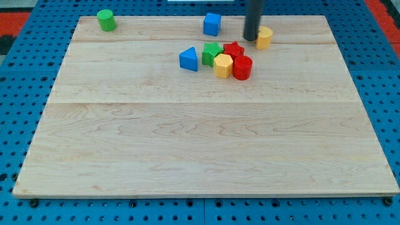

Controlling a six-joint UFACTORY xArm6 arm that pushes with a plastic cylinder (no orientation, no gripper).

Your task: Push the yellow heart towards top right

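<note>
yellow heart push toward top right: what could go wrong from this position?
1. The yellow heart already sits near the board's top edge; a long push may run it off.
2. My tip touches its left side, so an off-centre push could spin it or let it slip past.
3. The red star lies just below-left of my tip; repositioning could nudge it and the cluster.

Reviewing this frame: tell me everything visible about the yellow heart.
The yellow heart is a small, solid-looking, orange-yellow block lying flat on the wooden board, near the view's top edge, right of centre. Its left part is hidden behind the dark rod, so the heart outline is hard to make out. My tip sits against its left side, apparently touching. It stands apart from the cluster below-left; the red star is nearest.
</note>
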